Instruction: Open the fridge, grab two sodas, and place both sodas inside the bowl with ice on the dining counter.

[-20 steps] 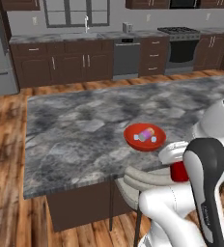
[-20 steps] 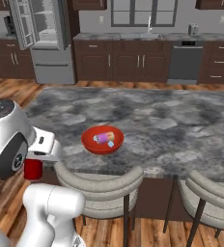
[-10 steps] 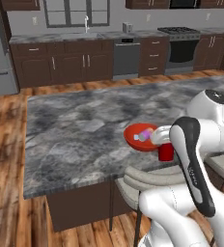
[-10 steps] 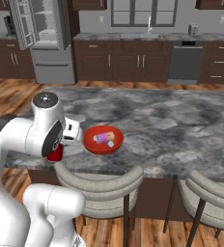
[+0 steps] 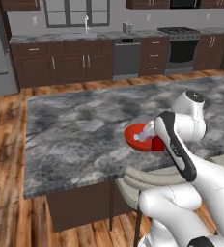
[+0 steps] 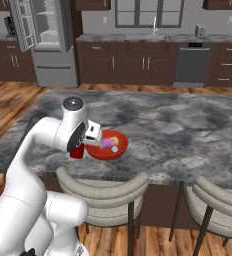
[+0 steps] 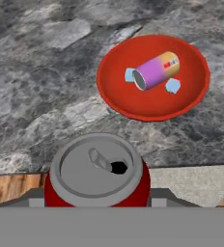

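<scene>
A red soda (image 7: 97,169) with a grey top stands upright in my gripper (image 6: 79,148), which is shut on it; the fingertips show on both sides of the can. It hangs just beside the near rim of the red-orange bowl (image 7: 119,96) on the dining counter (image 7: 36,96). The purple soda (image 7: 156,71) lies on its side in the bowl among pale ice pieces (image 7: 173,85). From the right base view the red soda (image 6: 77,151) sits left of the bowl (image 6: 108,151); in the left base view the red soda (image 5: 158,144) is right of the bowl (image 5: 134,139). The fridge (image 6: 43,40) stands far back left, a door open.
Two padded stools (image 6: 103,185) (image 6: 218,200) stand against the counter's near edge below my arm. Dark wall cabinets, a sink (image 6: 155,35) and a dishwasher (image 6: 190,60) line the far wall. Wood floor surrounds the dining counter (image 5: 75,130).
My arm has swung up from low beside the base and carried the red soda over the counter's edge to the bowl's rim. The bowl and purple soda have not moved.
</scene>
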